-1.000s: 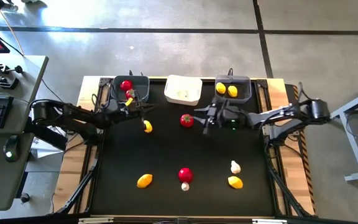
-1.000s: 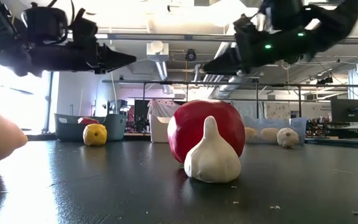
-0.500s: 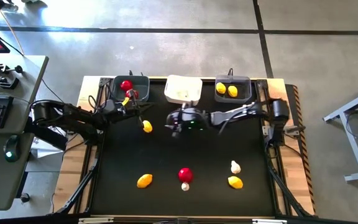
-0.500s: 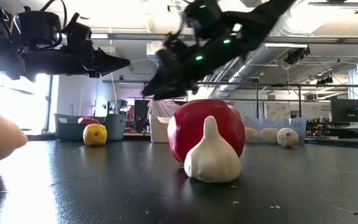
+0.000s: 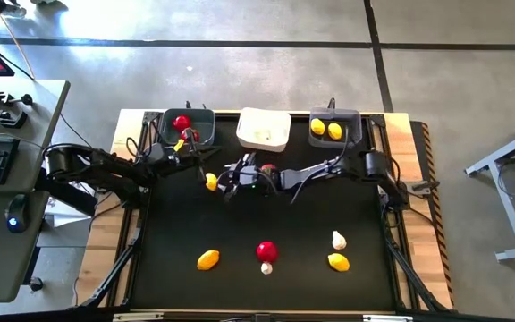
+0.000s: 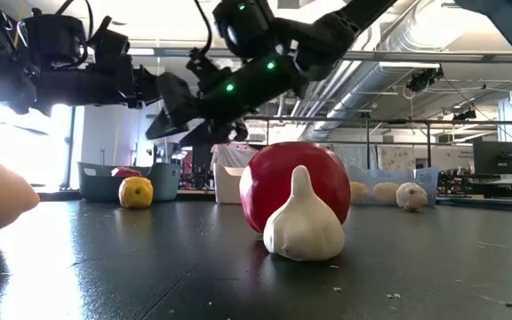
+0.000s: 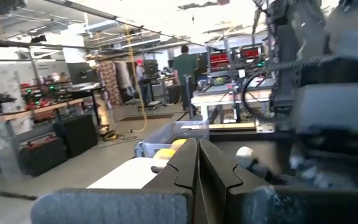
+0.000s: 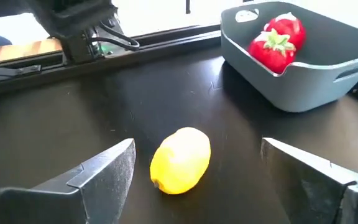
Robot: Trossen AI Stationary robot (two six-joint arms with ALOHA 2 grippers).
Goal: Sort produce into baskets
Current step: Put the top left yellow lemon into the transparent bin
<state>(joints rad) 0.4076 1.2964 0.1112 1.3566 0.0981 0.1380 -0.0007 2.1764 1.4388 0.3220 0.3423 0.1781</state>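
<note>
- The right gripper [image 5: 224, 185] has swung from beside the red tomato across the black table [image 5: 266, 215] to the yellow oval plastic lemon [image 5: 211, 182] – its fingers, half closed a second ago, are now spread wide either side of the lemon, not touching it.
- So the lemon looks like the next pick, bound for the dark grey bin holding lemons [image 5: 334, 129].
- The right arm reaches low across the table; the left gripper [image 5: 194, 154], fingers together and empty, waits beside the dark grey tomato bin [image 5: 187, 126].

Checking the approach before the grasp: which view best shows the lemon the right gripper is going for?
The right wrist view: the lemon lies between the open right gripper fingers. The high view shows it small, by the gripper. The low view shows it far off. The left wrist view misses it.
</note>
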